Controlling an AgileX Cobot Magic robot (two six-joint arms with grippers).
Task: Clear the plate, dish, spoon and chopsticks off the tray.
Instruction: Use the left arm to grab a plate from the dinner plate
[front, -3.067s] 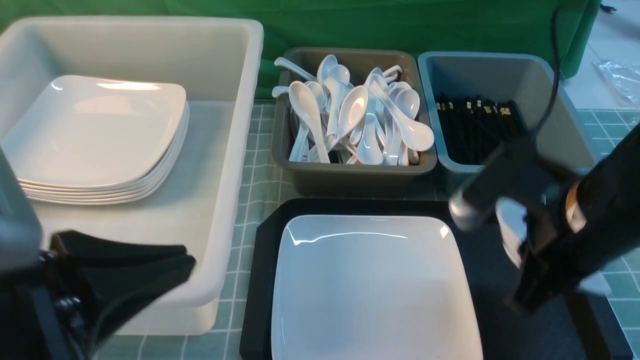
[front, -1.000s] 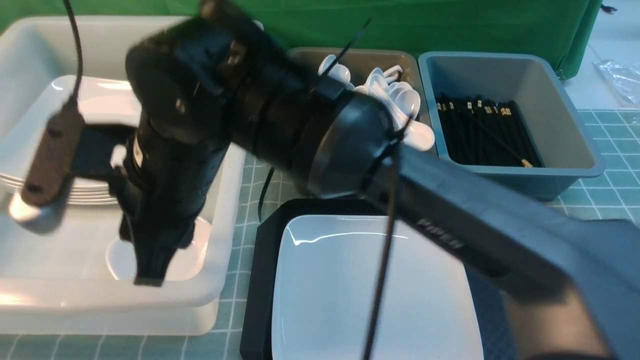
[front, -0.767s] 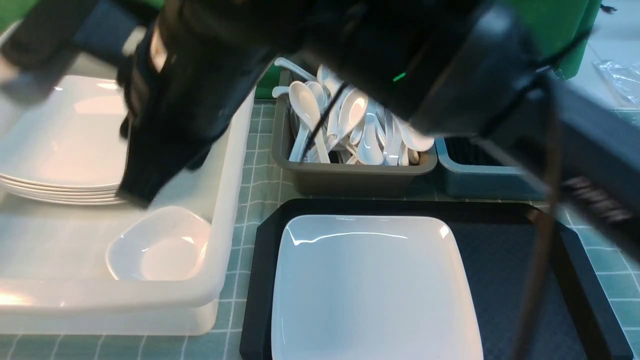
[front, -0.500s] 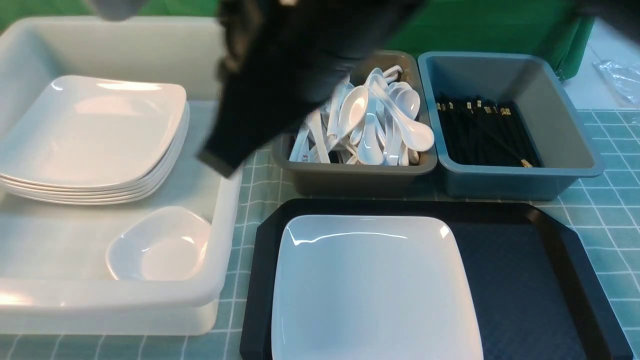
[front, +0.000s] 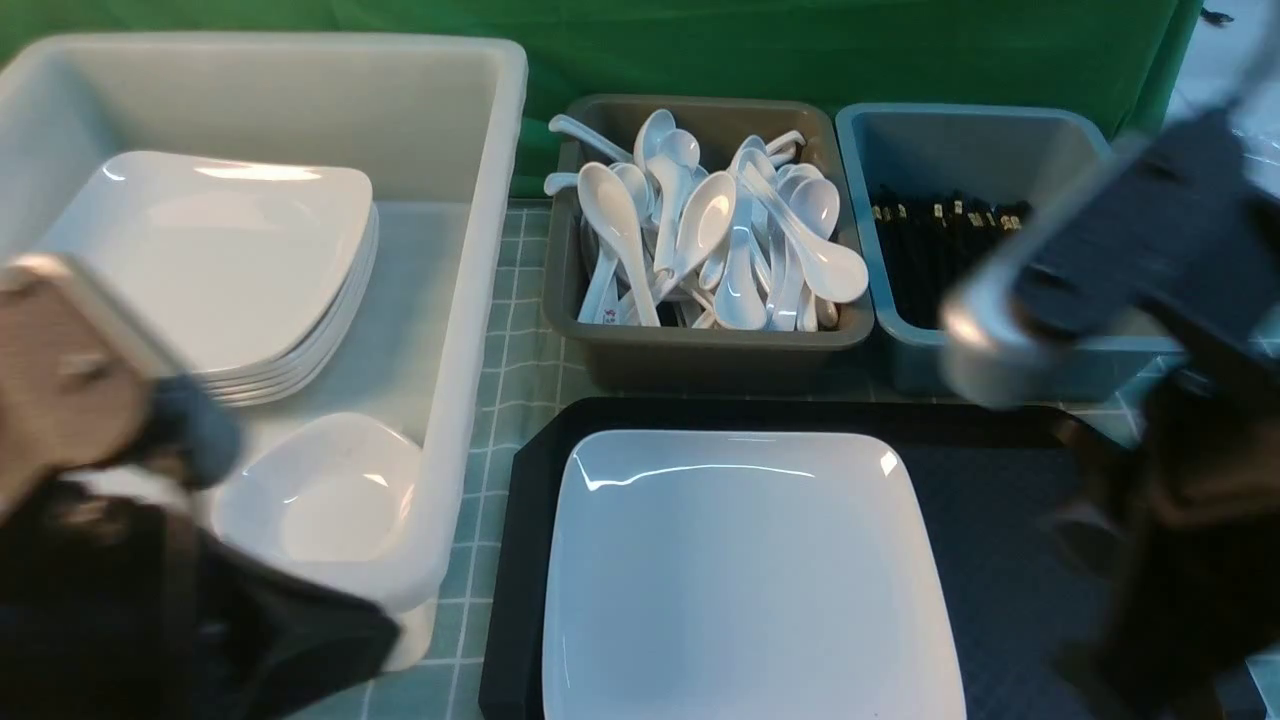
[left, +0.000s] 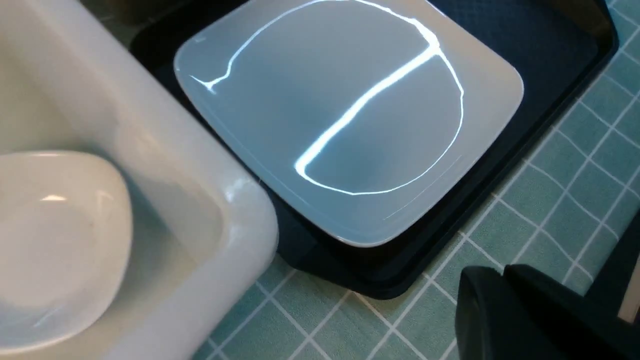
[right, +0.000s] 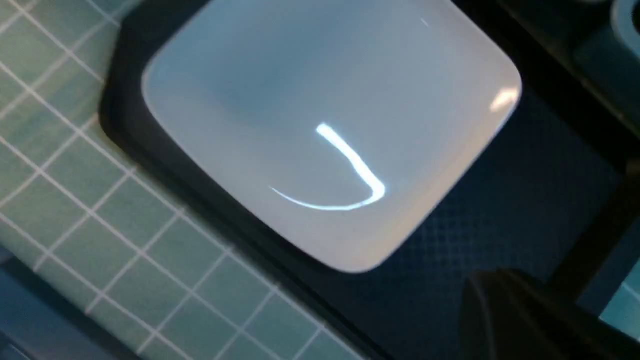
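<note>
Most of the job looked done. The small glossy white rounded-square dish (front: 320, 490) sat in the near right corner of the big translucent white plastic bin (front: 470, 300), near the stack of white square plates (front: 210, 270). No spoon or chopsticks showed on the large black textured plastic tray (front: 800, 412) — the grey bin of white spoons (front: 700, 230) and the blue-grey bin of black chopsticks (front: 940, 250) stood just beyond its far rim. Only the large glossy white square plate (front: 745, 570) lay on the tray, on its left half.

The plate's left edge ran close to the tray's raised rim, with the white bin's wall just beside — tight there. To its right the tray lay bare, the easier side for a grab, I reckoned. The left gripper (left: 487, 285) hung off the tray's near left corner, the right gripper (right: 487, 290) over the bare right half. Both carried nothing, and their fingers were together.
</note>
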